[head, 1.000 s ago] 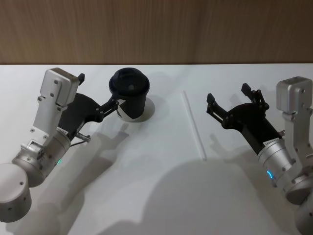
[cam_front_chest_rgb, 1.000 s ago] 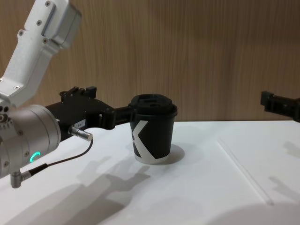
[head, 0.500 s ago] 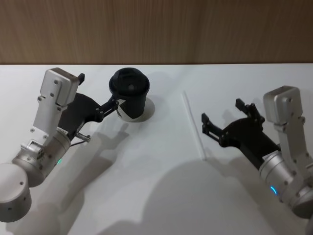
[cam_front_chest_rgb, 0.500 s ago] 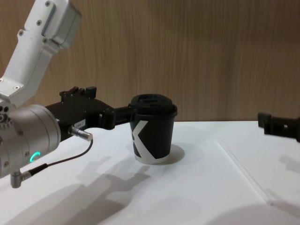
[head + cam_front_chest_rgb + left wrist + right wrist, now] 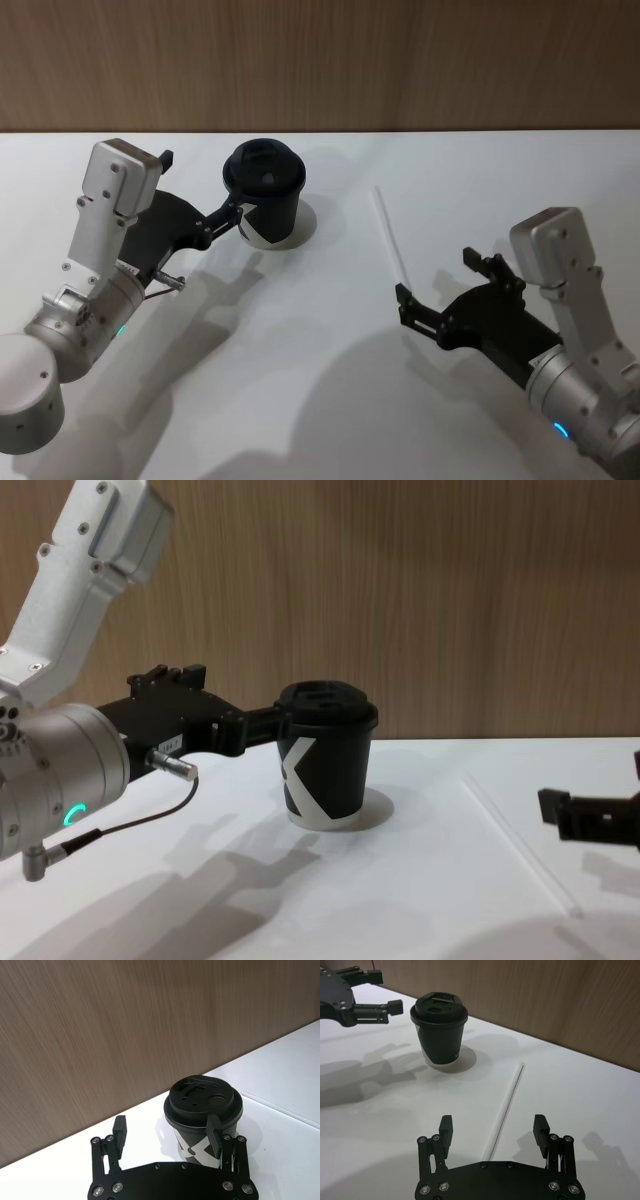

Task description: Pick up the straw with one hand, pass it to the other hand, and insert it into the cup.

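The setting reads as a robotics lab bench or demo station. A smooth white counter meets a flat wood-grain panel wall along its far edge. Two machine arms with silver housings and small glowing status rings, the left arm and the right arm, reach over it from the near side. The props are sparse: a lidded black paper cup near the far edge and a white straw lying to its right. What building this is cannot be told.
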